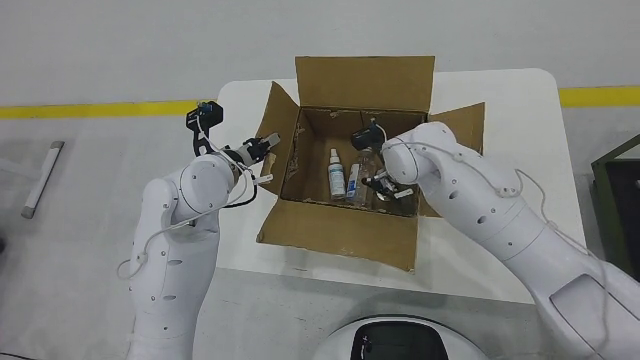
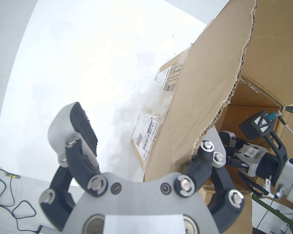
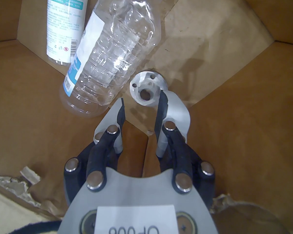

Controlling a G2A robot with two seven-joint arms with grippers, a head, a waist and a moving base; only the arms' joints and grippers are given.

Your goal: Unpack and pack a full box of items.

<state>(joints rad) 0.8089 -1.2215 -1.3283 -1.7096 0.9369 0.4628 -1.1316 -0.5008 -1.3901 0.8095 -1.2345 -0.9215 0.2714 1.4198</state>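
Right wrist view: what's the right gripper on?
— Nothing gripped. Fingers half apart, down inside the box, straddling a small round metal part that lies on the floor at its fingertips. One finger looks to be touching it, the other is apart.
Why there?
— Lining up a pick for unpacking, I'd say. The clear bottle lies just beside one finger, with the labelled white bottle beyond that. Tight spot, could nudge the clear one.
And the left gripper?
— Spread wide, empty, outside the box. The side flap edge runs down between its fingers. Probably placed to stop the flap folding in.
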